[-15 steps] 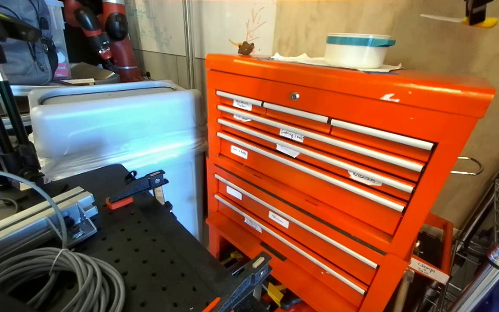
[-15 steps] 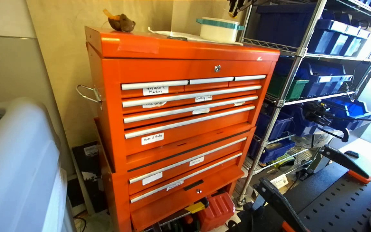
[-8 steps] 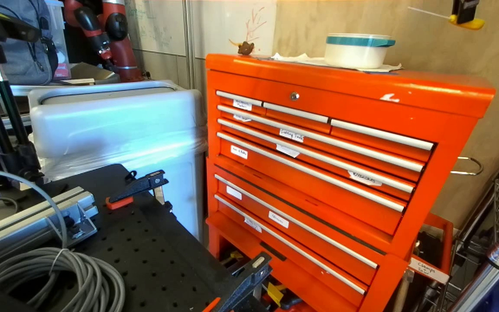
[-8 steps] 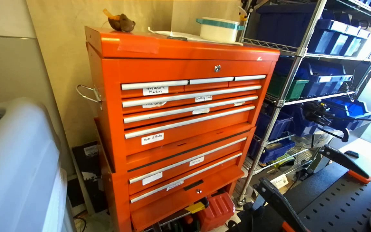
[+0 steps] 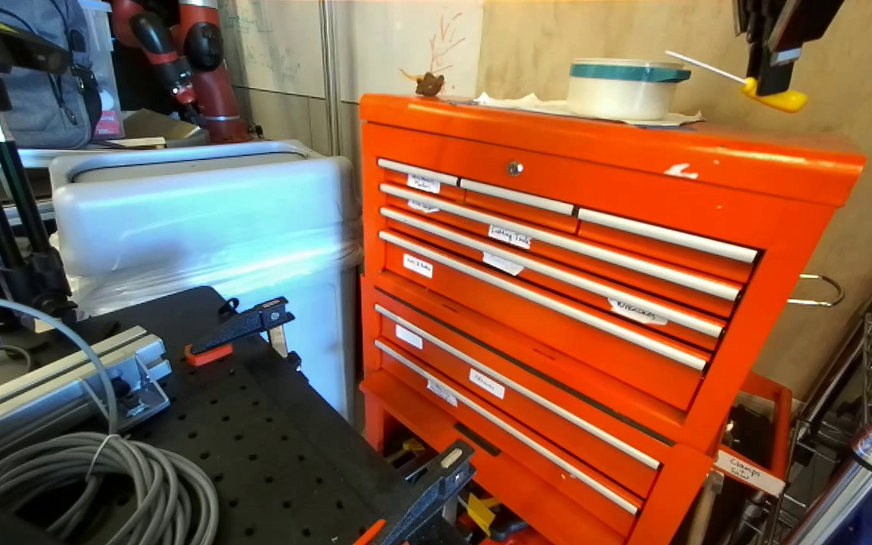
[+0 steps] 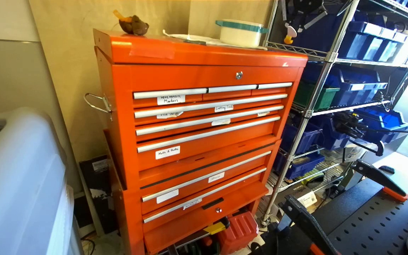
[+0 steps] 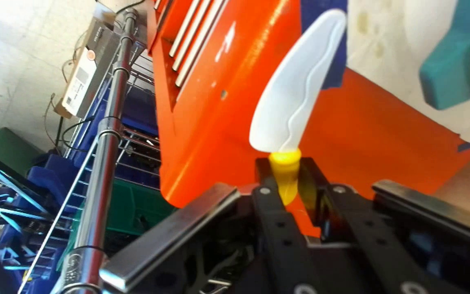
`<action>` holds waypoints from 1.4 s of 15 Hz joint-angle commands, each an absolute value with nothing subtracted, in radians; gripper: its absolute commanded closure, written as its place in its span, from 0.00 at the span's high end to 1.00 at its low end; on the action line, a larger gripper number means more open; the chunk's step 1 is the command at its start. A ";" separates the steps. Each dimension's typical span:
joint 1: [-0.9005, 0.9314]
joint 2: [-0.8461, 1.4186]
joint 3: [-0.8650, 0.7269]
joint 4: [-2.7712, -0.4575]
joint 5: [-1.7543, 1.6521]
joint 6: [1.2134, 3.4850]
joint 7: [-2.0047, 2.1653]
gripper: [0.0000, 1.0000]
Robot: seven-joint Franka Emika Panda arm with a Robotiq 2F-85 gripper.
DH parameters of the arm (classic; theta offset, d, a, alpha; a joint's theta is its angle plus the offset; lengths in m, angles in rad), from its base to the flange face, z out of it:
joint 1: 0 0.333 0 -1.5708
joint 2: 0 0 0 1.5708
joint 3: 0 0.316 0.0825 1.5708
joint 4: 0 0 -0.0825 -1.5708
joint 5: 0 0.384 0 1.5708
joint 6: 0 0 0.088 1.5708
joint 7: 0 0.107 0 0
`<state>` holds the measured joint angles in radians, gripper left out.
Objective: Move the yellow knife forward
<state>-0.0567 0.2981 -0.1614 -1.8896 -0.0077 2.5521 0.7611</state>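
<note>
The yellow knife, with a yellow handle and a white blade, hangs in the air in my gripper. It shows in both exterior views (image 5: 788, 100) (image 6: 288, 39) and in the wrist view (image 7: 300, 90). My gripper (image 5: 773, 79) is shut on the handle, with one black finger on each side; it also shows in the wrist view (image 7: 287, 173) and near the top of an exterior view (image 6: 293, 25). In the wrist view the blade points away from the jaws, over the orange chest top and toward a blue strip. The fingers hide part of the handle.
A round white-and-teal container (image 5: 621, 91) stands on white paper on the orange tool chest (image 5: 777, 151), close to the blade tip. A small brown figure (image 6: 133, 25) sits at the chest's far end. A metal wire shelf (image 6: 326, 71) with blue bins stands beside the chest.
My gripper has carried the knife lower, leftward in an exterior view and rightward in the other. The blade now tilts more in view. The container and chest have not moved.
</note>
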 commanded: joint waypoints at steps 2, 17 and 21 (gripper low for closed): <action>-0.025 0.228 -0.216 -2.039 -0.119 2.705 0.785 0.05; 0.083 0.382 -0.390 -2.024 -0.395 2.989 1.002 0.05; 0.089 0.369 -0.369 -2.026 -0.374 2.984 0.986 0.05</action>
<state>0.0714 0.3648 -0.3666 -2.0325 -0.3690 2.9692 0.9672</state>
